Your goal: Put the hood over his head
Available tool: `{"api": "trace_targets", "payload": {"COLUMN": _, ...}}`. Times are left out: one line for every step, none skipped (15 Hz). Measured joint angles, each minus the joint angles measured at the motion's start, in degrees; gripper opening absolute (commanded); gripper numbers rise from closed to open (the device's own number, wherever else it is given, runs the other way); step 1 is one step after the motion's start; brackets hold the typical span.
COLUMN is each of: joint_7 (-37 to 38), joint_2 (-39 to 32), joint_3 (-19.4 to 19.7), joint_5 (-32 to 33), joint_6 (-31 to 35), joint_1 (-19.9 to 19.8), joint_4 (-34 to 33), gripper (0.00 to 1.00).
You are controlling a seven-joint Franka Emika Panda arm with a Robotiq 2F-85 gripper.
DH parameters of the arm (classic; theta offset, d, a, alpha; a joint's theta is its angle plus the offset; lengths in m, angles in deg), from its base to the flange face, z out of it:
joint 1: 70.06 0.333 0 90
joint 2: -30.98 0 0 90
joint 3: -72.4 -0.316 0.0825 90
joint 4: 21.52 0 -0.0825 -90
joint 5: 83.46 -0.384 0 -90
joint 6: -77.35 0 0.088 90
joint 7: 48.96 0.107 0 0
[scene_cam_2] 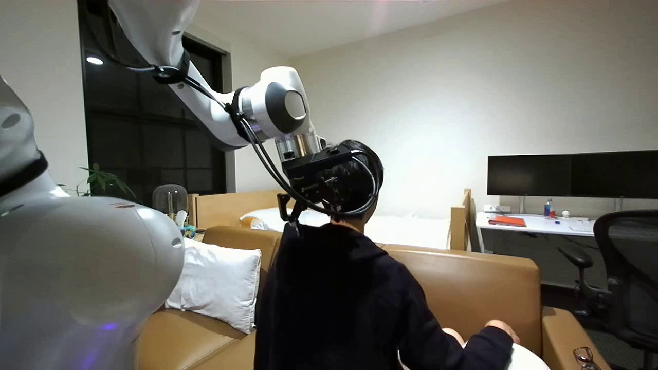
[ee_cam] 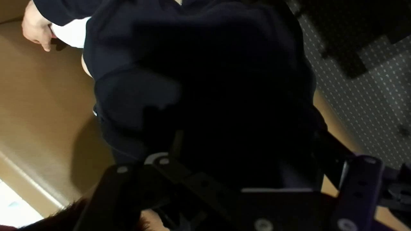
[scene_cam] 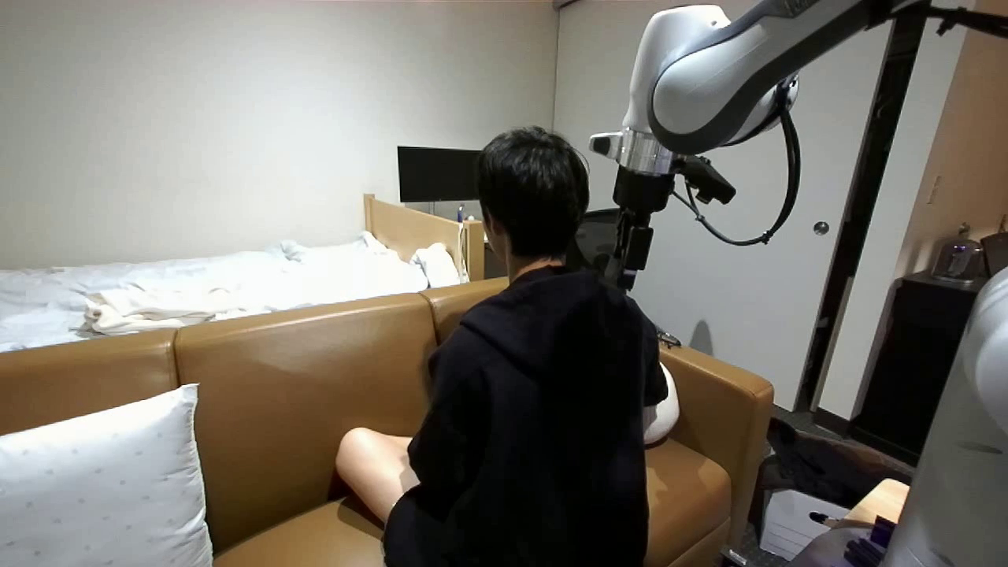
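While the brown sofa [scene_cam: 307,378] runs from left to right in both exterior views, the bed [scene_cam: 417,227] stands on its far side. The white arm [scene_cam: 732,87] reaches in from the near side, bending down just behind the person [scene_cam: 535,417], who sits on the sofa in a black sweatshirt [scene_cam_2: 334,308], back to the near side. Right of the sofa, in an exterior view, stands a black chair [scene_cam_2: 632,277]; left of the person, in both exterior views, a white pillow [scene_cam_2: 216,282] leans on the sofa. The hood [scene_cam: 520,323] is down, lying behind and below the head [scene_cam: 531,185], in the same black cloth as the sweatshirt. The head is upright above it, dark hair showing. On the near side of the head hangs the gripper [ee_cam: 250,142], pointing down, its jaws standing wide apart, with hold of nothing; whether either jaw touches the hood, I cannot tell. Glasses [scene_cam_2: 585,354] rest on the sofa's right armrest [scene_cam_2: 565,324].
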Motion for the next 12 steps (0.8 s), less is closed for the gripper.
{"api": "trace_targets", "payload": {"joint_7": -0.8, "joint_2": -0.2, "joint_3": 0.3, "joint_5": -0.2, "joint_6": 0.0, "joint_1": 0.0, "joint_4": 0.0, "gripper": 1.0}}
{"api": "trace_targets", "payload": {"joint_7": -1.4, "joint_2": -0.2, "joint_3": 0.5, "joint_5": -0.3, "joint_6": 0.0, "joint_1": 0.0, "joint_4": 0.0, "gripper": 1.0}}
{"api": "trace_targets", "payload": {"joint_7": -1.6, "joint_2": -0.2, "joint_3": 0.6, "joint_5": -0.3, "joint_6": 0.0, "joint_1": 0.0, "joint_4": 0.0, "gripper": 1.0}}
{"api": "trace_targets", "payload": {"joint_7": -1.6, "joint_2": -0.2, "joint_3": 0.7, "joint_5": -0.3, "joint_6": 0.0, "joint_1": 0.0, "joint_4": 0.0, "gripper": 1.0}}
{"api": "trace_targets", "payload": {"joint_7": -1.6, "joint_2": -0.2, "joint_3": 0.7, "joint_5": -0.3, "joint_6": 0.0, "joint_1": 0.0, "joint_4": 0.0, "gripper": 1.0}}
{"api": "trace_targets", "payload": {"joint_7": -1.6, "joint_2": -0.2, "joint_3": 0.7, "joint_5": -0.3, "joint_6": 0.0, "joint_1": 0.0, "joint_4": 0.0, "gripper": 1.0}}
{"api": "trace_targets", "payload": {"joint_7": -1.6, "joint_2": -0.2, "joint_3": 0.7, "joint_5": -0.3, "joint_6": 0.0, "joint_1": 0.0, "joint_4": 0.0, "gripper": 1.0}}
{"api": "trace_targets", "payload": {"joint_7": -1.6, "joint_2": -0.2, "joint_3": 0.6, "joint_5": -0.3, "joint_6": 0.5, "joint_1": 0.0, "joint_4": 0.0, "gripper": 1.0}}
{"api": "trace_targets", "payload": {"joint_7": -1.6, "joint_2": -0.1, "joint_3": 0.3, "joint_5": -0.2, "joint_6": 2.1, "joint_1": 0.0, "joint_4": 0.1, "gripper": 1.0}}
{"api": "trace_targets", "payload": {"joint_7": -1.7, "joint_2": 0.1, "joint_3": -0.1, "joint_5": 0.0, "joint_6": 4.3, "joint_1": 0.0, "joint_4": 0.2, "gripper": 1.0}}
{"api": "trace_targets", "payload": {"joint_7": -2.3, "joint_2": 0.2, "joint_3": -0.5, "joint_5": 0.1, "joint_6": 6.7, "joint_1": 0.1, "joint_4": 0.4, "gripper": 1.0}}
{"api": "trace_targets", "payload": {"joint_7": -3.3, "joint_2": 0.3, "joint_3": -1.0, "joint_5": 0.1, "joint_6": 9.2, "joint_1": 0.3, "joint_4": 0.9, "gripper": 1.0}}
